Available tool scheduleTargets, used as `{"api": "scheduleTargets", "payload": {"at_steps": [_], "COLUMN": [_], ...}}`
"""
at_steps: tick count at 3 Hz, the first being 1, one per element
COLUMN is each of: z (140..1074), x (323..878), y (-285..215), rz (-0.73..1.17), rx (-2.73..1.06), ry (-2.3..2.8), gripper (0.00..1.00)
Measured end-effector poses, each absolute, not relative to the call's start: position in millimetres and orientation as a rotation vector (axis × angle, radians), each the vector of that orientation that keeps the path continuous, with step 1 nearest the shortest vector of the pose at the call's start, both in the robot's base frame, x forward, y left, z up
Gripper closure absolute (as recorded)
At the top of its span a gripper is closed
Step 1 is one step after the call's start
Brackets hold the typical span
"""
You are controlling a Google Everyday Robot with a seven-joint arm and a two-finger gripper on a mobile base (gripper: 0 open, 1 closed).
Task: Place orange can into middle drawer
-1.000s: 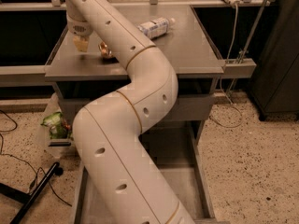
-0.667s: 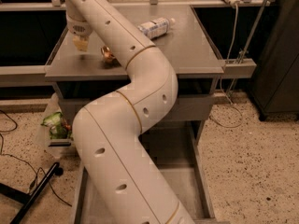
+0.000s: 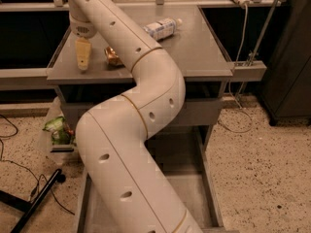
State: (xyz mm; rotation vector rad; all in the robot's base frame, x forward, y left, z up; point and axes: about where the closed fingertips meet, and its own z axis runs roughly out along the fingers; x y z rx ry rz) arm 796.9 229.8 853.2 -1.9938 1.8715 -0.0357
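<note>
The orange can (image 3: 113, 56) lies on the grey cabinet top (image 3: 194, 52), near its front left, partly hidden behind my arm. My gripper (image 3: 82, 57) hangs pointing down just left of the can, close above the cabinet top and apart from the can. The middle drawer (image 3: 210, 178) stands pulled out below, at the bottom of the view. Its flat grey floor is largely covered by my white arm (image 3: 141, 130), which sweeps up from the bottom to the top left.
A clear plastic bottle (image 3: 163, 28) with a white-blue label lies on the cabinet top behind the arm. A bin with a green packet (image 3: 57, 130) sits on the floor at left. A black stand leg (image 3: 39, 203) and cables lie at bottom left. A dark cabinet (image 3: 291, 52) stands at right.
My gripper has stayed at about the same height above the cabinet top, left of the can. The can and the bottle have not moved.
</note>
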Motion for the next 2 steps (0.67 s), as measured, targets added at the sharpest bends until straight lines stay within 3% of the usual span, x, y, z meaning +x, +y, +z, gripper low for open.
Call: {"api": "scheduleTargets", "payload": {"at_steps": [2], "z": [865], "x": [793], "y": [186], "rz": [-0.115], "rx": [-1.98], "ry": [1.974], "gripper": [0.0]}}
